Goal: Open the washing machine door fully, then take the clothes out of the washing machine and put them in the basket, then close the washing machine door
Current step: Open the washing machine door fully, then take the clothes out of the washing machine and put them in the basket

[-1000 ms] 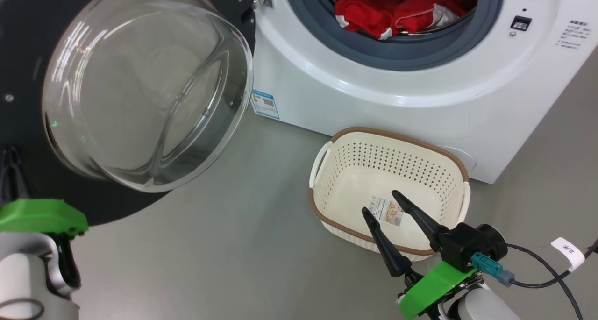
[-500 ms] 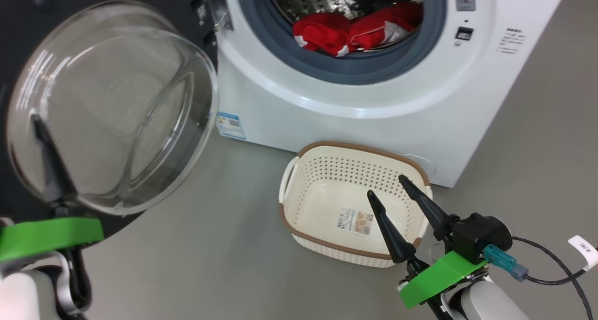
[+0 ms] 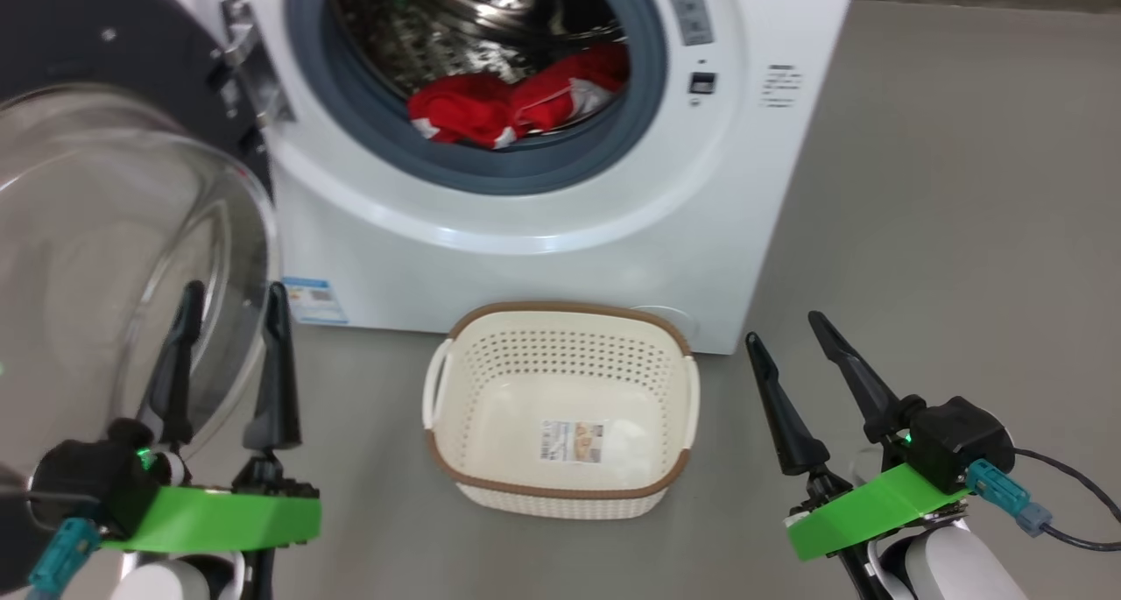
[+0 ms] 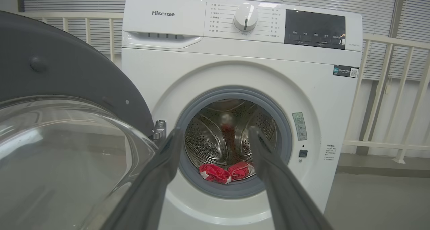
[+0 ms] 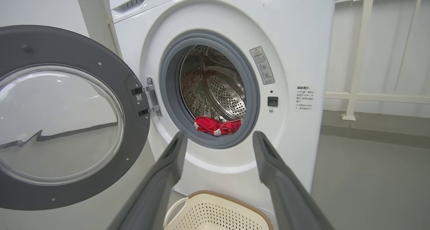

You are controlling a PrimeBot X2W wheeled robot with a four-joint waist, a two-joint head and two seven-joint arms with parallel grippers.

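Closest to us, the left gripper [image 3: 236, 292] has sprung apart since a second ago, when it was pinched shut low by the washing machine door [image 3: 131, 52]. Now its dark fingers [image 3: 276, 363] stand wide with nothing between them, in front of the door's glass bowl [image 3: 105, 232]. Across from it the right gripper [image 3: 782, 328] is spread as wide as before and empty, showing over bare floor [image 3: 920, 188] beside the basket [image 3: 560, 307] rather than across it. Our view has swung, so the basket now sits centre frame, just in front of the washing machine [image 3: 543, 250]. The door hangs swung wide on its hinge [image 3: 250, 83] at the left. Furthest back, the clothes [image 3: 464, 109] lie red at the front of the steel drum [image 3: 455, 13], against the grey rubber ring [image 3: 525, 175].
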